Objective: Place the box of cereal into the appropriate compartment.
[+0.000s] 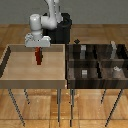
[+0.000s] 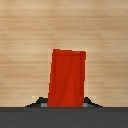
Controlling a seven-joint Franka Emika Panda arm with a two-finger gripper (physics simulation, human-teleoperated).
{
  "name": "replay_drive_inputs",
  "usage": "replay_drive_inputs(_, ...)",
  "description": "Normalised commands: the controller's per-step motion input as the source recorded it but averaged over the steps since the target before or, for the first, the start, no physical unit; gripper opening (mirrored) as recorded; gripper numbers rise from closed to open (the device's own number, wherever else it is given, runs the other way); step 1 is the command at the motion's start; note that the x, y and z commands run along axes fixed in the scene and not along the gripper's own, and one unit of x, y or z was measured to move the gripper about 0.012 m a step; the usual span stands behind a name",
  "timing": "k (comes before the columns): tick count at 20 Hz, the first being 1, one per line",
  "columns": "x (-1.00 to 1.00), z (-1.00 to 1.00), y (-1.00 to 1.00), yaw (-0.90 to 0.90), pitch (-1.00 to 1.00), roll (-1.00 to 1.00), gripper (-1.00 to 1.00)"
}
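Note:
The box of cereal (image 1: pixel 38 57) is a tall, narrow red box. It stands upright over the light wooden tray (image 1: pixel 15 75) at the exterior view's left. My gripper (image 1: pixel 38 48) is straight above it, with its fingers down on the box's two sides. In the wrist view the box (image 2: pixel 67 77) fills the middle, and my gripper (image 2: pixel 64 103) has a dark fingertip (image 2: pixel 36 102) pressed against each side. The gripper is shut on the box. I cannot tell whether the box is off the tray floor.
A dark bin with several compartments (image 1: pixel 97 62) stands at the exterior view's right, next to the tray. Small grey blocks (image 1: pixel 84 73) sit in some compartments. The robot's black base (image 1: pixel 62 30) is behind the tray. Both stands have thin metal legs.

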Motion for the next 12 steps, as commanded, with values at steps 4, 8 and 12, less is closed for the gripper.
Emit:
replay_drive_inputs(4,0.0,0.5,0.0,0.0,0.0,0.0,-1.0)
replay_drive_inputs(8,0.0,1.0,0.0,0.0,0.0,0.0,-1.0)
replay_drive_inputs(12,0.0,1.0,0.0,0.0,0.0,0.0,-1.0)
